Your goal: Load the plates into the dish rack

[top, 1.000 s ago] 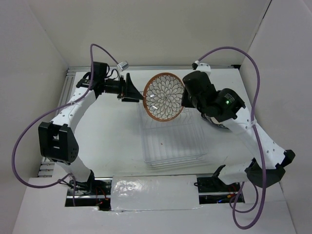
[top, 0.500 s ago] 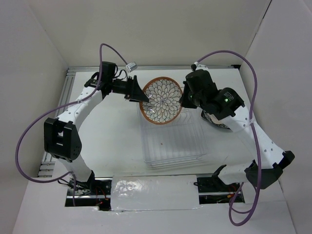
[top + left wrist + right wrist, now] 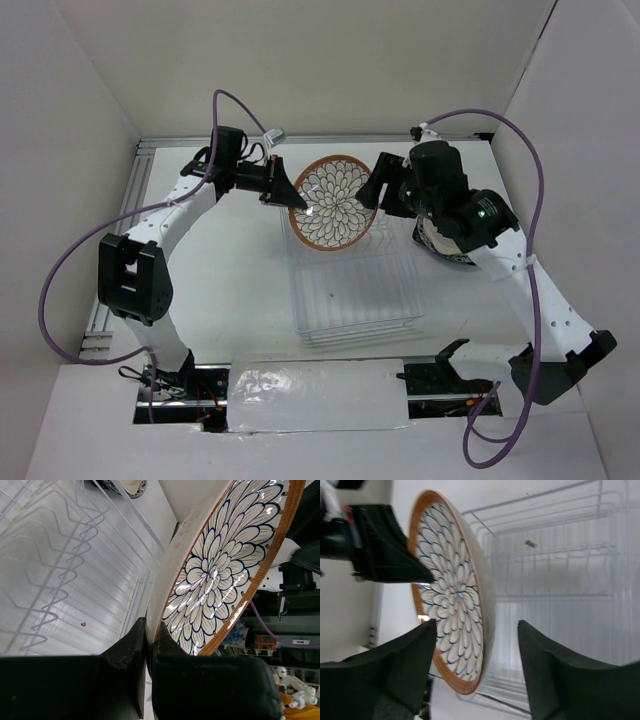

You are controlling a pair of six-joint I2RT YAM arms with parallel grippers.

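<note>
Pinching left rim of patterned plate [image 3: 335,200] with left end effector [image 3: 151,636], clenched tight. Holding plate on edge above far end of dish rack [image 3: 355,295], likely for slotting between tines. Flanking right rim with right end effector [image 3: 476,630], released wide.

your plate [image 3: 335,203] showed an orange-brown rim around white petals outlined in dark blue, fanning from its centre. the dish rack [image 3: 355,300] was silver-white wire. the left gripper [image 3: 292,195] and right gripper [image 3: 378,192] were black, the cable [image 3: 264,622] purple.
</note>
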